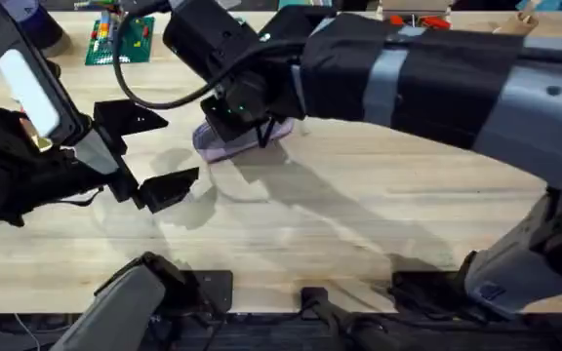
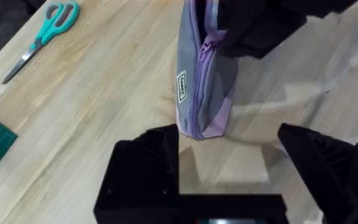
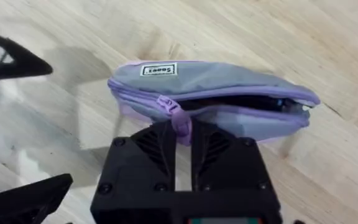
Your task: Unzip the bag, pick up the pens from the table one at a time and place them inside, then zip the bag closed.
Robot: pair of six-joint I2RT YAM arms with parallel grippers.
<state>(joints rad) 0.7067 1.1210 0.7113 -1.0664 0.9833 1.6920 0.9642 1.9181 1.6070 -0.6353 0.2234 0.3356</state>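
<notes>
The lavender bag (image 3: 216,78) lies on the wooden table (image 1: 359,214), its zipper partly open along the top. My right gripper (image 3: 182,140) is shut on the purple zipper pull (image 3: 179,119) near the bag's labelled end. Inside the open slit shows a dark, bluish tip (image 3: 283,104), seemingly a pen. From overhead, the right gripper (image 1: 245,125) covers most of the bag (image 1: 224,146). My left gripper (image 1: 154,151) hangs open just left of the bag, holding nothing. In the left wrist view, the bag (image 2: 197,87) lies beyond the open left gripper (image 2: 238,162).
Teal-handled scissors (image 2: 42,34) lie on the table far from the bag. A green board (image 1: 120,39) with coloured pieces sits at the back left. The right arm spans the table from lower right to centre. Bare wood lies in front of the bag.
</notes>
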